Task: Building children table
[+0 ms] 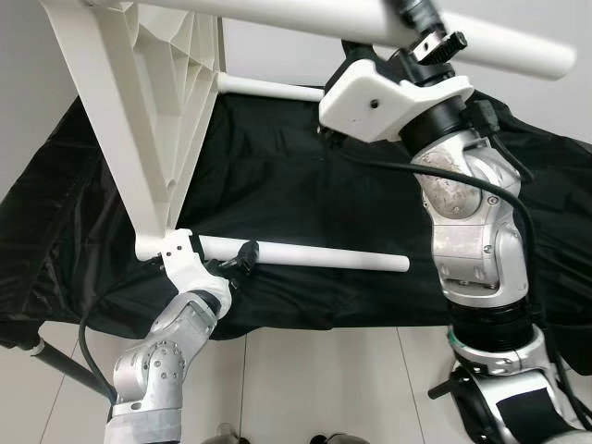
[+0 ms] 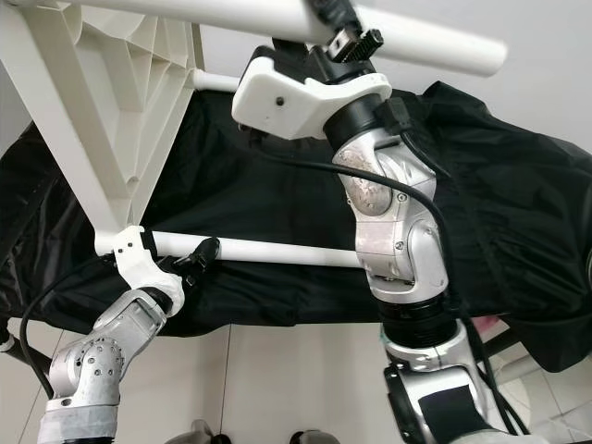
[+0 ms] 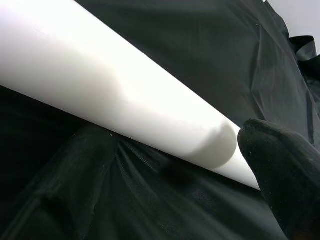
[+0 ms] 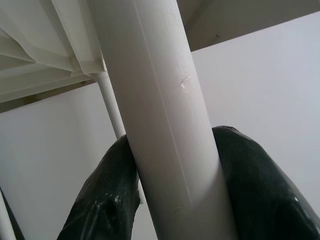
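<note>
The white plastic children's table (image 1: 139,111) is tipped on its side above a black-cloth-covered bench (image 1: 305,185), its round white legs jutting out. The right hand (image 4: 172,190) is clenched around the upper leg (image 1: 499,42), while the left hand (image 1: 242,256) grasps the lower leg (image 1: 314,256).
</note>
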Robot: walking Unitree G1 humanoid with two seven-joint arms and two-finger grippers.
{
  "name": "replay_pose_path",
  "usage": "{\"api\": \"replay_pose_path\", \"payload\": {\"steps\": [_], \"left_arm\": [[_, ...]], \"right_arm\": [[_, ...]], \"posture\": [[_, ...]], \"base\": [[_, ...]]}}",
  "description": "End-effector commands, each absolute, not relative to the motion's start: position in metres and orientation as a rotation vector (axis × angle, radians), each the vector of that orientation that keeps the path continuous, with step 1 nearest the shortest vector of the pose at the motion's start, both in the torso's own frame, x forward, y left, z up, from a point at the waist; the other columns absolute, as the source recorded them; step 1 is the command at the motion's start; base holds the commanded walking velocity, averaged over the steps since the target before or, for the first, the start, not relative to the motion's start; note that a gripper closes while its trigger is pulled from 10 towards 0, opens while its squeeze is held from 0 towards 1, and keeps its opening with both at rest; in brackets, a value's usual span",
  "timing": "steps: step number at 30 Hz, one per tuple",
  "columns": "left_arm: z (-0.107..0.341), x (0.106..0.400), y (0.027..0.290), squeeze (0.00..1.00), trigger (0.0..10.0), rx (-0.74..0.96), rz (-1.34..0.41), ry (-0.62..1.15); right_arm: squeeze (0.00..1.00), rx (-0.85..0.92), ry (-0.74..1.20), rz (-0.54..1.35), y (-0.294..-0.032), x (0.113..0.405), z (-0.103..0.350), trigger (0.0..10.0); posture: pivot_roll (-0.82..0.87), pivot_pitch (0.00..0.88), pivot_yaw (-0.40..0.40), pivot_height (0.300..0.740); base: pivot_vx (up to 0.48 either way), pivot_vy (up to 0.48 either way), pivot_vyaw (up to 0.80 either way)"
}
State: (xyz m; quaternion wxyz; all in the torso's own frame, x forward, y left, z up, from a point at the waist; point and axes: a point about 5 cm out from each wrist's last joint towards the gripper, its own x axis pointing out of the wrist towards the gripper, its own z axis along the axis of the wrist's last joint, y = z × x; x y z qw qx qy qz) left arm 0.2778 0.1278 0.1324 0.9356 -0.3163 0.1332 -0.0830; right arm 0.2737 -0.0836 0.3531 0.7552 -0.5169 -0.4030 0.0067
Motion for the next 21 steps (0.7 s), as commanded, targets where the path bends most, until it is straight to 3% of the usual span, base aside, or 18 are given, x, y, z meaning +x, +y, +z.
{"api": "replay_pose_path", "payload": {"steps": [1, 12, 21], "left_arm": [[0.128, 0.278, 0.120, 0.00, 10.0, -0.656, -0.188, 0.309], [0.137, 0.283, 0.125, 0.00, 10.0, -0.568, -0.071, 0.322], [0.150, 0.281, 0.115, 0.00, 10.0, -0.498, -0.067, 0.310]], "right_arm": [[0.00, -1.071, -0.840, 0.036, -0.085, 0.276, 0.348, 0.0], [0.00, -0.716, -0.705, -0.082, -0.114, 0.271, 0.358, 0.0], [0.00, -0.588, -0.670, -0.151, -0.129, 0.268, 0.368, 0.0]], "posture": [[-0.03, 0.066, -0.032, 0.740], [-0.06, 0.064, -0.008, 0.740], [-0.06, 0.067, -0.003, 0.740]], "base": [[0.000, 0.000, 0.00], [0.000, 0.000, 0.00], [0.000, 0.000, 0.00]]}}
